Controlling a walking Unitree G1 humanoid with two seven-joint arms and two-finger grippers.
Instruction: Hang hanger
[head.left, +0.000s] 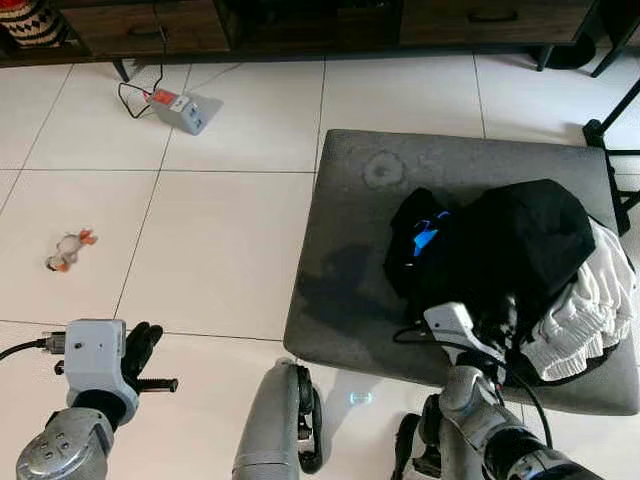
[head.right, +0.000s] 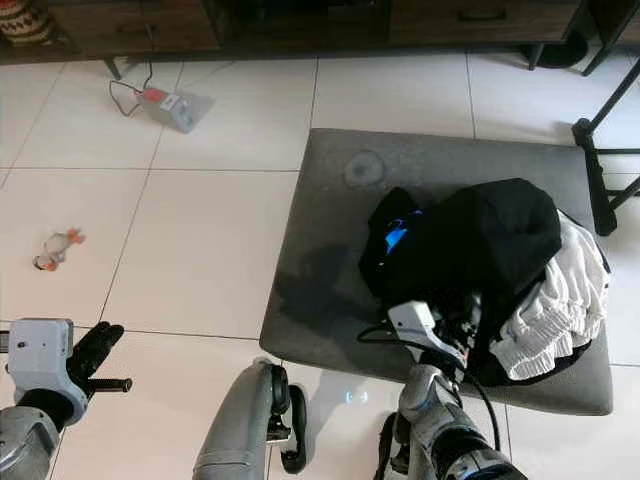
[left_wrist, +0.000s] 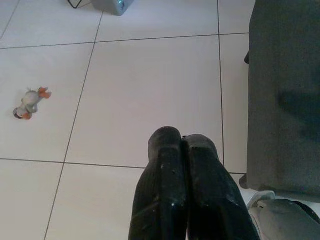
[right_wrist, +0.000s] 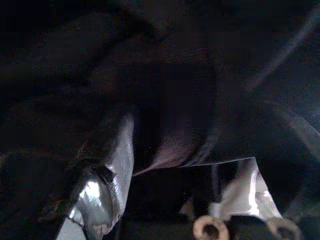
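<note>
— Right gripper (head.left: 497, 338) is buried in the black garment (head.left: 530, 235) on the grey cushion (head.left: 345, 270); I can't tell how its fingers stand.

— And the hanger?

— I can't make one out; it may lie under the clothes pile.

— Risk?

— Snagging cloth instead and dragging the white garment (head.left: 585, 305) off. Left gripper (left_wrist: 182, 187) hangs pressed together over the tiles.

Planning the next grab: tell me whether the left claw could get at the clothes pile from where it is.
Probably not as it stands. The left claw, fingers together, hangs over bare floor tiles, well off the grey cushion; the clothes pile lies at the cushion's far side, where the right claw is already buried.
</note>
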